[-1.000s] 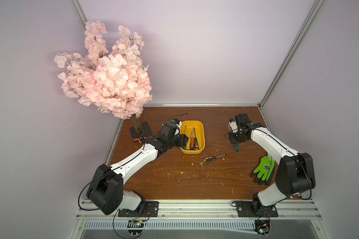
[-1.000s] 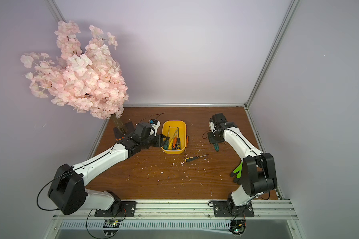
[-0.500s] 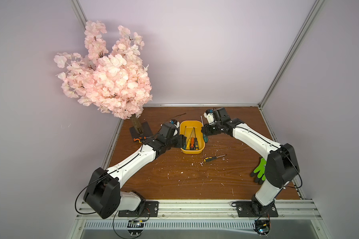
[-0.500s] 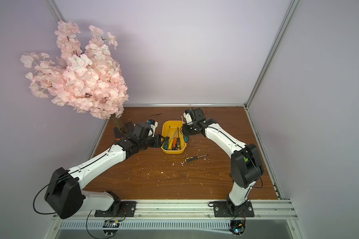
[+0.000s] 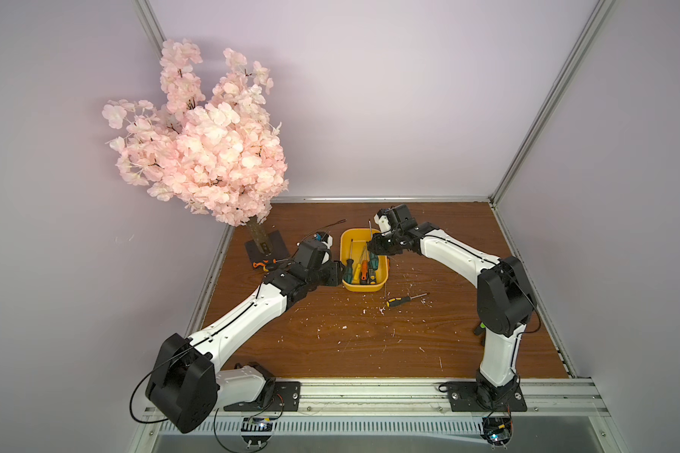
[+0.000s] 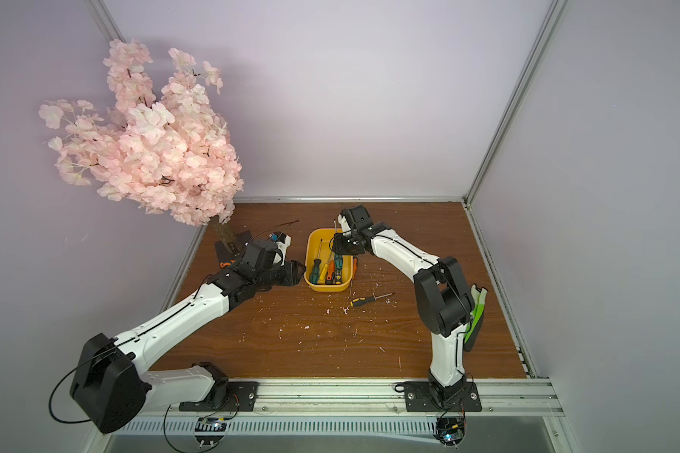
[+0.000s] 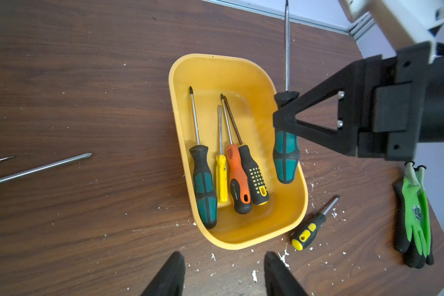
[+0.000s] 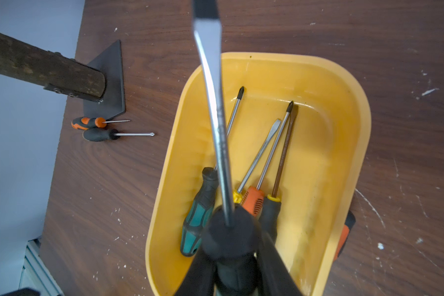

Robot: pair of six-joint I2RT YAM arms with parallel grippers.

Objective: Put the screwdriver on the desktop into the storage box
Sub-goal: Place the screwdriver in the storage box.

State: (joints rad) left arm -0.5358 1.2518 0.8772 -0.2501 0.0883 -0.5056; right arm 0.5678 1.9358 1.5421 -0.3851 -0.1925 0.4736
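The right gripper (image 7: 283, 120) pinches a teal-and-black flat-head screwdriver (image 7: 286, 156) near the top of its handle, raised over the right wall of the yellow storage box (image 7: 241, 241). Its long axis runs along the box's length, blade toward the back wall. Four screwdrivers (image 7: 231, 174) lie in the box, tips the same way. The left gripper (image 7: 221, 274), spread and empty, sits just beside the box's left wall. On the desktop (image 5: 330, 345) lie a stubby black-and-yellow screwdriver (image 7: 308, 230) near the box's corner and green gloves (image 7: 415, 212) farther right.
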